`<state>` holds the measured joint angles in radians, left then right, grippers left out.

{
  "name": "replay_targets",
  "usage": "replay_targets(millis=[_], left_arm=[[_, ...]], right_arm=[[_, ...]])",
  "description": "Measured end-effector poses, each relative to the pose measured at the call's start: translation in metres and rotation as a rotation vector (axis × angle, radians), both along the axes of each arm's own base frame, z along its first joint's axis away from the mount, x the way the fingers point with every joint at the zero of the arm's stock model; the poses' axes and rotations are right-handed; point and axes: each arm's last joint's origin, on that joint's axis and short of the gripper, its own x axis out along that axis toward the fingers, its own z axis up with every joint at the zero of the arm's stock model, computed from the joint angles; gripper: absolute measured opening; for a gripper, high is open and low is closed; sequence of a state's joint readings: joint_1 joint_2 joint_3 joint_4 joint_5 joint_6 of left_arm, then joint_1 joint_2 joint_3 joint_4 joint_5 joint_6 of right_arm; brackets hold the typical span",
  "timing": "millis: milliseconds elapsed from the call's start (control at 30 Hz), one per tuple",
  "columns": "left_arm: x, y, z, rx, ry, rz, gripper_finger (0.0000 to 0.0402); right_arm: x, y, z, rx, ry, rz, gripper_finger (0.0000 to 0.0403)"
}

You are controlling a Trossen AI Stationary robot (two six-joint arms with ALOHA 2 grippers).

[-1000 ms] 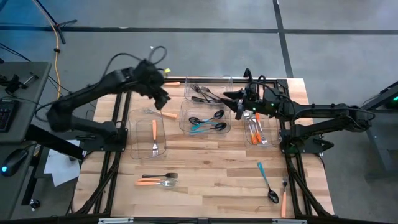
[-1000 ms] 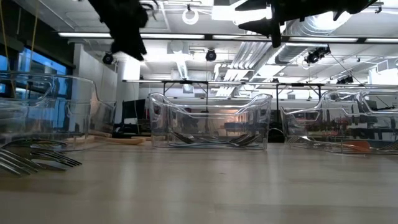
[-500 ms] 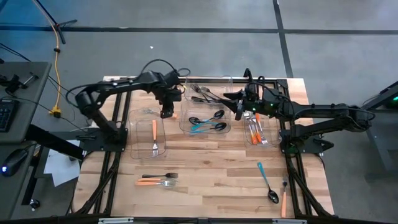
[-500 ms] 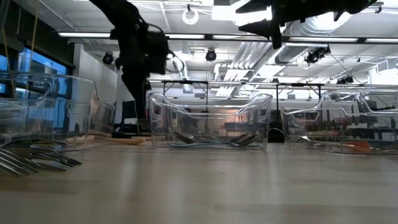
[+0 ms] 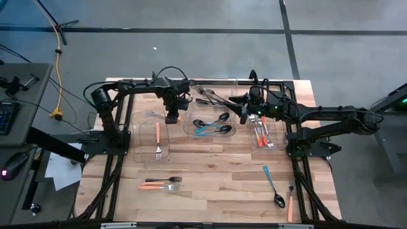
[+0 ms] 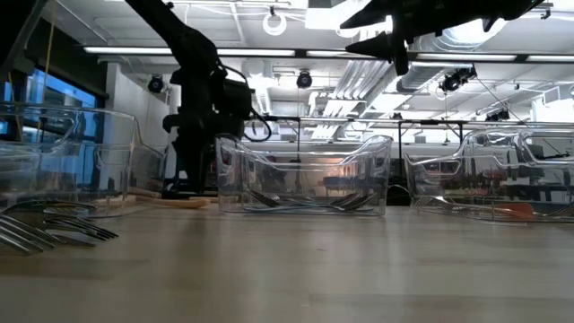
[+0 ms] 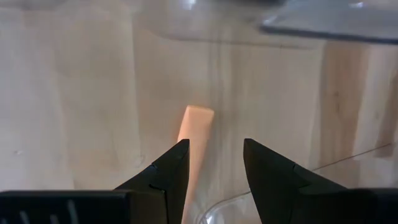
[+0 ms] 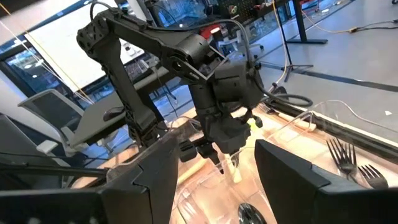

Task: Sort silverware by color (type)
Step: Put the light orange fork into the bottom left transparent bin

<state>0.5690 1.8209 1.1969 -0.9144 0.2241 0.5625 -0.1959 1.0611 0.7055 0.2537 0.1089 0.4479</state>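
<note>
An orange handle (image 7: 194,127) lies flat on the wood between the left bin (image 5: 141,152) and the middle bin (image 5: 191,130); its other end shows in the left bin. My left gripper (image 7: 214,149) points down at it, low over the table (image 6: 184,179), open, with the handle beside one fingertip. My right gripper (image 8: 214,162) hangs open, high above the gap between the middle and right bins (image 5: 243,112). Loose silverware lies near the front edge: forks (image 5: 160,184), a teal spoon (image 5: 272,183) and an orange-handled piece (image 5: 290,205).
Several clear bins stand on the table: the left one holds an orange fork (image 5: 158,137), the far one black forks (image 5: 210,95), the middle one black and teal spoons (image 5: 213,124), the right one orange-handled pieces (image 5: 261,135). Bare wood lies at the near middle.
My left gripper has come down from high above the table's far left toward the orange handle, rolling its wrist and tipping to point down. Its fingers now stand just above the wood. The silverware has not moved.
</note>
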Motion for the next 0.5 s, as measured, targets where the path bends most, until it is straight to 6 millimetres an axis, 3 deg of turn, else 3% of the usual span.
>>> replay_targets(millis=[300,500], left_arm=[[0.005,0.003,-0.018,0.023,0.041,-0.043,0.0140],[0.007,0.006,-0.019,0.052,0.028,-0.028,0.0140]], right_arm=[[0.000,0.000,-0.001,-0.001,0.010,0.000,0.0197],[0.000,0.000,-0.001,-0.001,0.011,0.000,0.0197]])
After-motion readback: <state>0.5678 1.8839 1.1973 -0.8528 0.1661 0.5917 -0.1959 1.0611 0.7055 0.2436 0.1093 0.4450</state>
